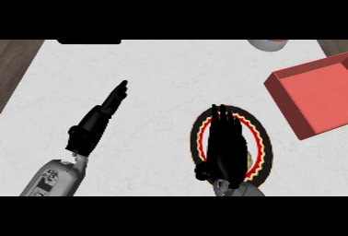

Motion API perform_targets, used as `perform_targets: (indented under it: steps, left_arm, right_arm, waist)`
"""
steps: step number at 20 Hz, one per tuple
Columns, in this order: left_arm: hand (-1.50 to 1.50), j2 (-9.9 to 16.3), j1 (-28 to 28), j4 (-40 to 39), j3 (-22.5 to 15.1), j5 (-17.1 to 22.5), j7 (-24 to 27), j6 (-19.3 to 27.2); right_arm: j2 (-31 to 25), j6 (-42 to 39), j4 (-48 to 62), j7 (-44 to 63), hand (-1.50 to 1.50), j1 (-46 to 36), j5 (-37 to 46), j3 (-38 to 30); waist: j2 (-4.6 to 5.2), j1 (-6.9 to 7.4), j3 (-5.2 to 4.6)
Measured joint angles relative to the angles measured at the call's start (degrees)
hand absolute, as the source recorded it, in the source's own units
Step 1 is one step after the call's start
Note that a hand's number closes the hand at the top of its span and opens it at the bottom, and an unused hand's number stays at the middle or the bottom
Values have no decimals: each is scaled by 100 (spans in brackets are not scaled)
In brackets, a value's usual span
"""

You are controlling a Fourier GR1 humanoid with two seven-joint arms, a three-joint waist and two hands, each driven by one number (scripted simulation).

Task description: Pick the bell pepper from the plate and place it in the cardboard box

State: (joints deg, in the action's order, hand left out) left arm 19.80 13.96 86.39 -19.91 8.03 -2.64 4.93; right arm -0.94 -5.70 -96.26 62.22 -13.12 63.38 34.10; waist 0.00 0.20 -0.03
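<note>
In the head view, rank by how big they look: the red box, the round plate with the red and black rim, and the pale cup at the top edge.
1. Red box, cut off at right.
2. Round plate, largely hidden by the right hand.
3. Pale cup, only partly in view.

The plate (198, 133) is set on the bench (163, 69) at the near right and is largely covered by the right robot hand (225, 150) held over it. The cardboard box (312, 99) is placed to the far right of the plate, apart from it. The left robot hand (95, 122) is seen at the near left, well apart from the plate.
</note>
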Motion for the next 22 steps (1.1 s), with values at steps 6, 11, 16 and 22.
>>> perform_targets:
  steps: [6, 11, 16, 22]
  left_arm:
    - [0, -204, -30, 44, 61, -214, -54, -51]
    - [0, -304, 7, -5, 315, -331, -104, -287]
    - [0, -420, -92, 141, 536, -506, -240, -484]
    - [0, -637, -276, 235, 665, -755, -198, -671]
  right_arm:
    - [42, -30, 390, -149, -150, 23, -65, -412]
    - [48, 202, 882, -314, -150, -104, -47, -483]
    - [72, 367, 1138, -392, -150, -118, 60, -555]
    - [82, 526, 1344, -471, -150, 51, 48, -533]
  waist:
    - [0, -11, 2]
    - [1, -10, 3]
    - [-1, -11, 3]
    - [-1, -11, 3]
